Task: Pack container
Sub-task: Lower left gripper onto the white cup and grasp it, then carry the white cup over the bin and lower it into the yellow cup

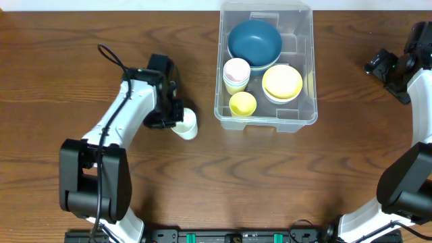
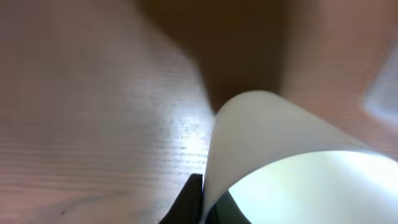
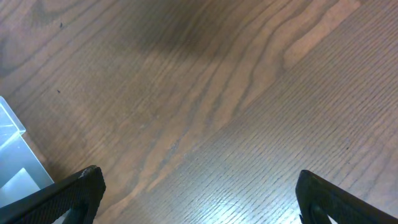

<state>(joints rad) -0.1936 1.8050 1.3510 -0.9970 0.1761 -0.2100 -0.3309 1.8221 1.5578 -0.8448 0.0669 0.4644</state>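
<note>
Container [image 1: 308,101] sits at far centre of the bench [image 1: 270,175], already loaded with two bowls [image 1: 254,40] and small cups [image 1: 236,74]. Step in hand: left hand [image 1: 174,120] grips a white cup [image 1: 187,125] just left of the container; right hand [image 3: 199,196] is spread wide and empty, well off right. Next move, as judged: lift the cup over the wall, then release it into a free gap.
</note>
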